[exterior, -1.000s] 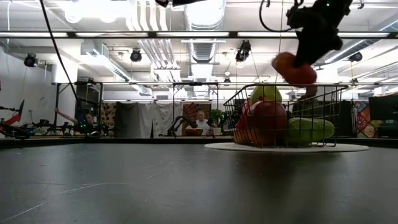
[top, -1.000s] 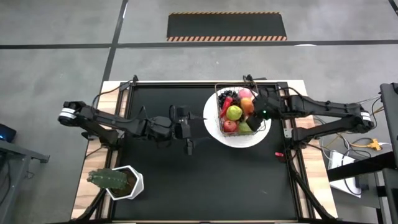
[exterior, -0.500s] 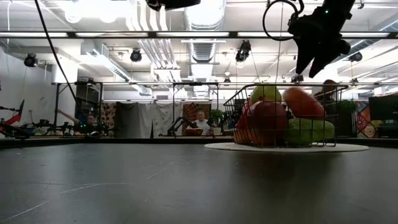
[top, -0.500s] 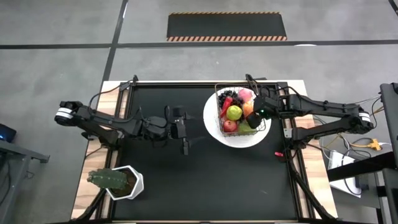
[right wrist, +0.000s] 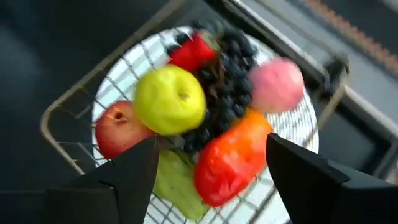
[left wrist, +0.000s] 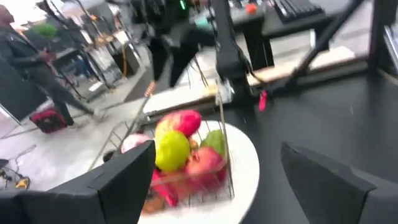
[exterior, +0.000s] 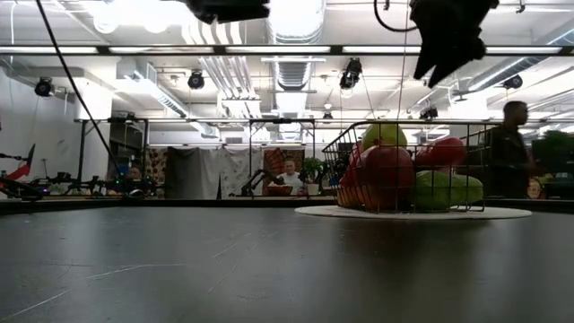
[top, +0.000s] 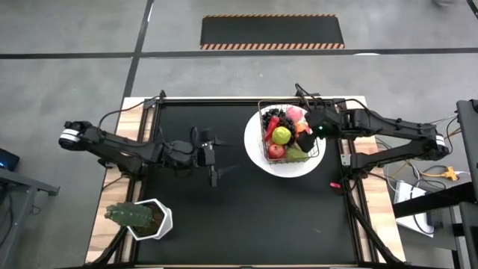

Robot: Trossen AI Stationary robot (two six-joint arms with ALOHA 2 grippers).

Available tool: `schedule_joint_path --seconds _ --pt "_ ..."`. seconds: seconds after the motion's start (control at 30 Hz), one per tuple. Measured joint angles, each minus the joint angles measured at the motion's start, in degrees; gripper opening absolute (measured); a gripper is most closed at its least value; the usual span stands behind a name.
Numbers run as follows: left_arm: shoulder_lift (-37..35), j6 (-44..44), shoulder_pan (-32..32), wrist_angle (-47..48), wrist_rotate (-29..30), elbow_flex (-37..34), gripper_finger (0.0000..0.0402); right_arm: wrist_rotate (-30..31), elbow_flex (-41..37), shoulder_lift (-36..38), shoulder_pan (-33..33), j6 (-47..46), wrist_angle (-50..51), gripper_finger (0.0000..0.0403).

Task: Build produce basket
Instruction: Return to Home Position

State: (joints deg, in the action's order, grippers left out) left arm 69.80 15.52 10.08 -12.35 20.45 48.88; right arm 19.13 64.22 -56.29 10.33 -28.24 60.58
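Note:
The wire basket (top: 263, 119) stands on a round white plate (top: 287, 166) at the table's right far side. It holds produce: a green apple (right wrist: 169, 99), a red apple (right wrist: 118, 127), dark grapes (right wrist: 217, 106), a pink peach (right wrist: 277, 84) and an orange-red pepper (right wrist: 230, 158) lying on top of the pile. My right gripper (top: 310, 123) hovers open and empty over the basket's right half, well above the rim in the low view (exterior: 444, 45). My left gripper (top: 213, 161) is open and empty over the middle of the table, left of the plate.
A green cactus-like plant in a white pot (top: 138, 217) stands at the table's near left corner. The black mat (top: 246, 217) between the pot and the plate lies bare. People (exterior: 511, 152) show in the room beyond the table.
My right gripper let go of the orange-red pepper, which dropped from above the rim into the basket and settled on the pile. The gripper then rose higher above the basket. My left gripper drew back a little toward the table's left edge.

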Motion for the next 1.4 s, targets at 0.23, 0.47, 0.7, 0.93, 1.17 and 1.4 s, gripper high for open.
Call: schedule_joint_path --seconds 0.23,0.47,0.7,0.93,1.17,1.4 --pt "-9.00 -0.54 0.25 6.11 0.00 -4.75 0.0327 -1.86 -7.06 3.05 -6.89 17.94 -24.33 0.0241" --pt "-20.97 -4.29 0.92 3.93 -0.13 -14.34 0.0313 -5.24 -21.90 4.87 -16.29 37.42 -56.79 0.0199" --pt "-31.77 -4.65 0.91 3.91 -0.13 -21.50 0.0274 -7.48 -31.91 4.66 -16.22 46.58 -74.29 0.0167" --pt "-41.06 -6.02 0.86 3.59 -0.10 -29.04 0.0237 -9.09 -36.98 9.66 -14.88 47.61 -75.55 0.0135" --pt "-47.54 -6.17 0.86 2.26 -0.08 -35.04 0.0210 -9.12 -41.19 18.41 -14.88 50.41 -75.91 0.0107" --pt "-55.32 -5.87 0.84 0.07 -0.07 -40.43 0.0193 -12.87 -46.57 26.29 -12.29 53.91 -81.04 0.0079"
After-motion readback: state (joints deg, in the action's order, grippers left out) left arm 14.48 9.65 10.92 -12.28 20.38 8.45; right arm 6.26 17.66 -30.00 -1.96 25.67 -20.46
